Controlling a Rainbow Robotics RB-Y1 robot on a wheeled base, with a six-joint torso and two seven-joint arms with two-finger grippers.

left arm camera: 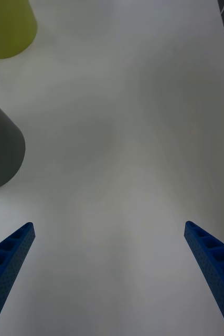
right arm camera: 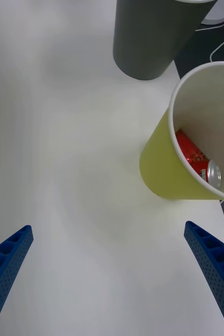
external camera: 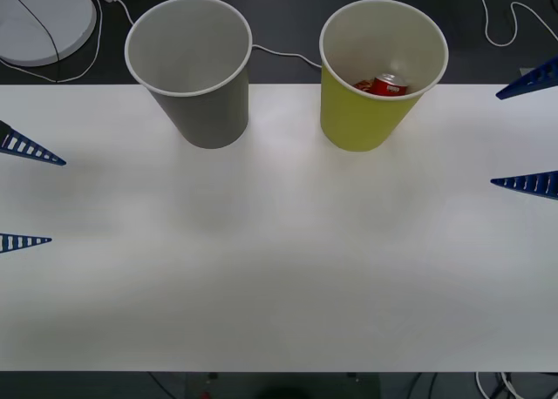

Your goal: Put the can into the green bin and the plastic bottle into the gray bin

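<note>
Front view: the can lies inside the green bin; the gray bin beside it holds nothing visible. Left pincer and right pincer hover at the worktop edges, fingers apart, empty. No bottle located; judged next: find it, grip mid-body, release above the gray rim.

can: shiny metal, glossy red side, bare silver top
green bin: matt, smooth, paper-like wall; white rolled rim
gray bin: matt, smooth, paper-like wall
table: smooth white top, faint sheen
gripper fingers: ribbed blue plastic, matt
</note>
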